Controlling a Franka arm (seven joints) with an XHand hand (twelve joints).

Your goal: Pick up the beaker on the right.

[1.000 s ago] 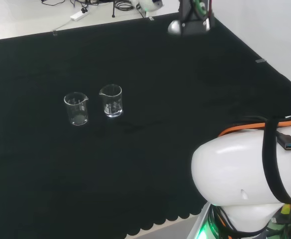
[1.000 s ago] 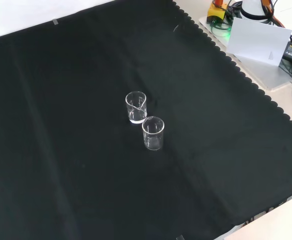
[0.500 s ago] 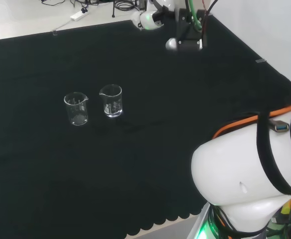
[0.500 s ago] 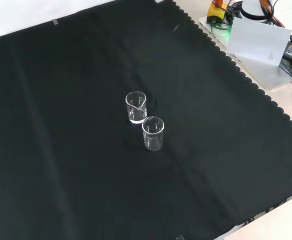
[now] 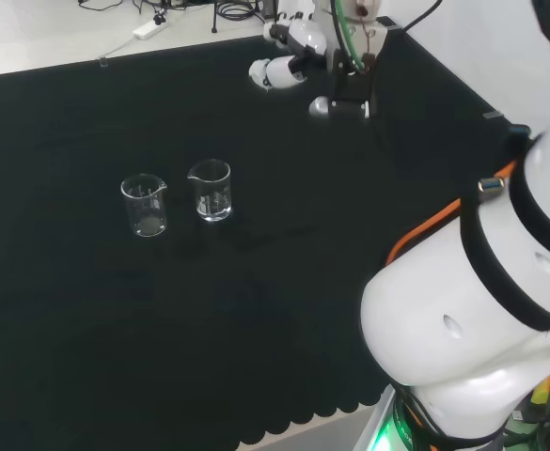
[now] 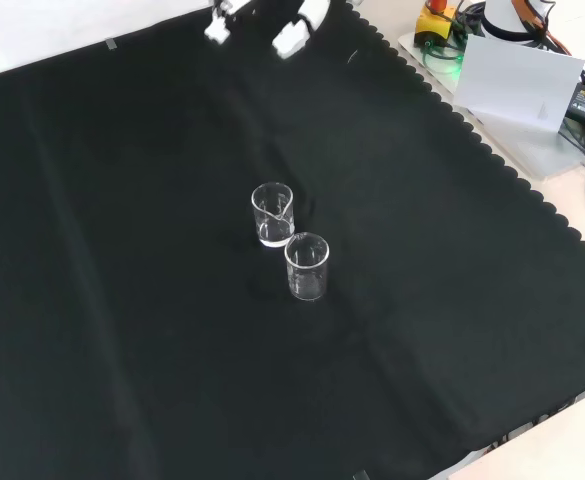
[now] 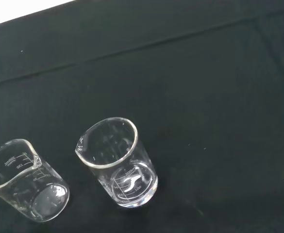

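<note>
Two clear glass beakers stand side by side on the black cloth. In the head view the right beaker (image 5: 210,190) stands a little right of the left beaker (image 5: 144,206). From the front, the same right beaker (image 6: 272,213) is the farther one and the other beaker (image 6: 307,266) is nearer. The wrist view has one beaker (image 7: 125,170) in the middle and a second beaker (image 7: 25,184) beside it. The hand (image 5: 291,49) hangs above the far part of the cloth, well apart from both beakers, fingers relaxed and holding nothing. Its fingertips (image 6: 292,35) enter at the front view's top.
The arm's big white link (image 5: 472,319) takes up the head view's lower right. A white box (image 6: 517,75) and cables lie off the cloth's scalloped edge at the front view's upper right. A power strip (image 5: 148,28) lies beyond the cloth's far edge.
The hand has come down in the head view, and its fingertips have entered the front view's top. Both beakers stand where they were.
</note>
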